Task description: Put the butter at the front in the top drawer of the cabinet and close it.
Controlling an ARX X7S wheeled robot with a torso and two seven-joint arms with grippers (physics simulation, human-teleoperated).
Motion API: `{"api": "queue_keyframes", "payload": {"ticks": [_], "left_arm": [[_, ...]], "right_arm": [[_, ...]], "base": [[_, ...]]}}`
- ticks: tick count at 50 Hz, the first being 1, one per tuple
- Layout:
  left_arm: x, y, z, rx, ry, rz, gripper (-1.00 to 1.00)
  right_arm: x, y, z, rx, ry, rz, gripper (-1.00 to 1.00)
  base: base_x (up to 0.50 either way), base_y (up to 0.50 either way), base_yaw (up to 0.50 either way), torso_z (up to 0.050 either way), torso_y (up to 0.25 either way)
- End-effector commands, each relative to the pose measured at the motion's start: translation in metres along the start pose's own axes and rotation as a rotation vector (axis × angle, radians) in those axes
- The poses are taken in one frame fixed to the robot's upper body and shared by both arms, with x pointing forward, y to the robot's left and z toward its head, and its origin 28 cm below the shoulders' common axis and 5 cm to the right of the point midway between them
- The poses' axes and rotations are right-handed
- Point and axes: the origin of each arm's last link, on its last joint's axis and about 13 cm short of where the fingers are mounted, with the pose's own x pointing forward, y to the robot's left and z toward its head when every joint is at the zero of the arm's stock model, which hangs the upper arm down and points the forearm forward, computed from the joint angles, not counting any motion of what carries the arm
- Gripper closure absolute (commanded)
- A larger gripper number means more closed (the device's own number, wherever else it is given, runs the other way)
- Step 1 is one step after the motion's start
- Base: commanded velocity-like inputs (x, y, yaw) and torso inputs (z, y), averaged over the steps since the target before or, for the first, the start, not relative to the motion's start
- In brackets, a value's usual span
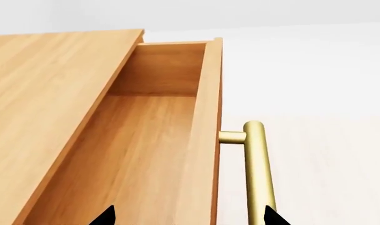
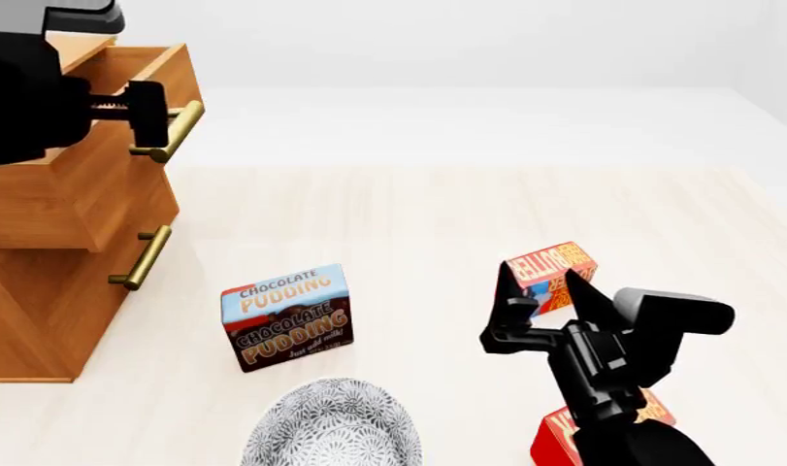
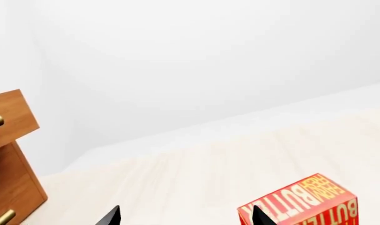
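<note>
My left jaws point(image 2: 145, 109) are spread wide at the brass handle point(image 2: 169, 134) of the top drawer point(image 2: 134, 73), gripping nothing; the wrist camera shows one fingertip over the drawer's bare wooden floor and the other just outside the bar. That drawer stands pulled out of the cabinet point(image 2: 70, 252), the lower drawer point(image 2: 89, 204) shut beneath it. My right jaws point(image 2: 539, 293) gape too, hovering right at a butter point(image 2: 551, 262) box on the pale worktop point(image 2: 432, 214), not clamped on it. The second butter box point(image 2: 555, 437) peeks out below my right arm, nearer me. The Chocolate Pudding box point(image 2: 287, 316) stands upright between cabinet and butter, a patterned bowl point(image 2: 331, 427) just in front of it.
</note>
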Motion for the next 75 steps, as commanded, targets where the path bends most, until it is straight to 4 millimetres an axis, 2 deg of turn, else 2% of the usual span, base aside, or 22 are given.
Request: {"api": "queue_keyframes", "payload": {"ticks": [1, 25, 61, 75], "left_arm": [[0.0, 0.002, -0.001, -0.007, 0.002, 0.002, -1.0], [-0.002, -0.006, -0.005, 0.0, 0.015, -0.064, -1.0], [0.014, -0.018, -0.007, 0.005, 0.019, -0.126, -1.0], [0.014, -0.024, -0.007, 0.006, 0.01, -0.159, -1.0]], "right_arm": [[0.001, 0.001, 0.0, -0.002, 0.003, 0.004, -1.0], [0.0, 0.001, 0.001, 0.003, 0.0, -0.006, -1.0], [-0.002, -0.001, 0.001, 0.006, -0.013, -0.024, -1.0], [-0.003, -0.001, 0.001, 0.007, -0.012, -0.024, -1.0]], "base": [[0.0, 0.0, 0.0, 0.0, 0.0], [0.0, 0.0, 0.0, 0.0, 0.0], [0.0, 0.0, 0.0, 0.0, 0.0], [0.0, 0.0, 0.0, 0.0, 0.0]]}}
